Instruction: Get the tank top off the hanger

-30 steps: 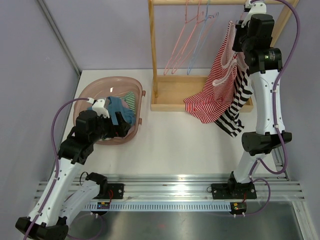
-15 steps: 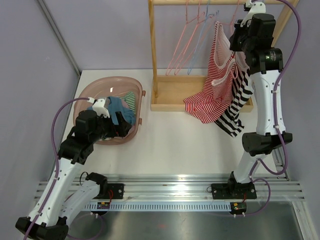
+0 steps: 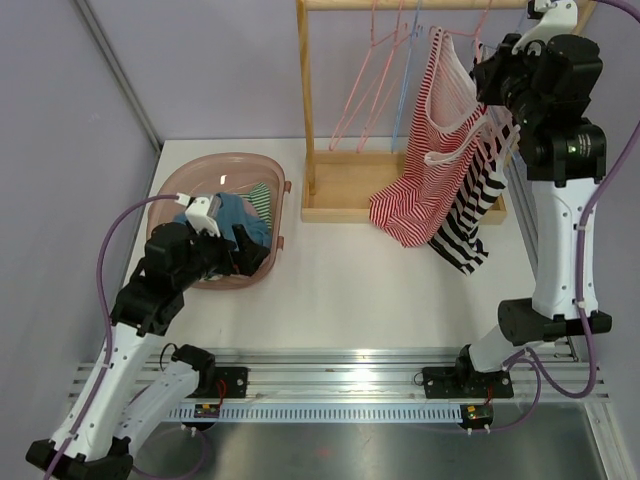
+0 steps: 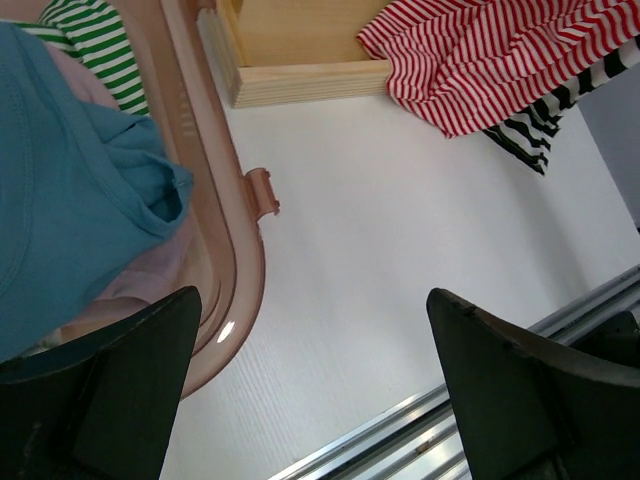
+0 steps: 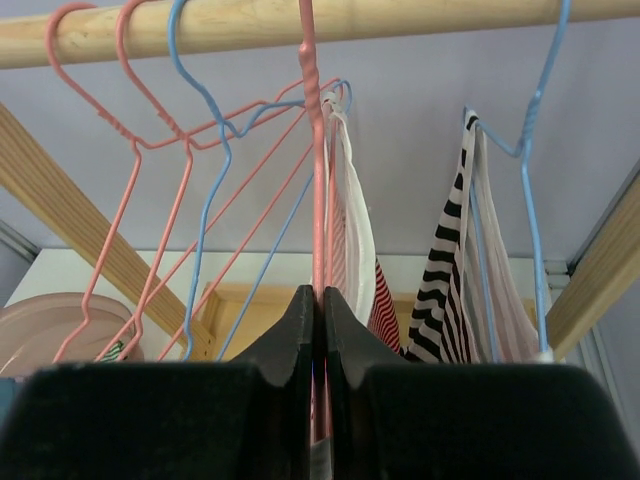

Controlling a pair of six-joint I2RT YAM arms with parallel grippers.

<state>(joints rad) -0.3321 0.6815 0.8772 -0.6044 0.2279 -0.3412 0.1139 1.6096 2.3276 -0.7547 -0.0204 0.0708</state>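
Observation:
A red-and-white striped tank top hangs on a pink hanger from the wooden rail of the rack. Its lower part lies on the rack's base. My right gripper is shut on the pink hanger's wire just below the rail, as the right wrist view shows. The top's white-edged strap hangs right behind the wire. My left gripper is open and empty, well above the near rim of the pink basket. It also shows in the left wrist view.
A black-and-white striped top hangs on a blue hanger to the right. Several bare pink and blue hangers hang to the left. The basket holds a blue garment and a green-striped one. The rack's wooden base stands behind.
My right wrist has swung to the right and up with the hanger in its grip, and the red-striped top now hangs fuller and further left. My left arm has drawn back slightly.

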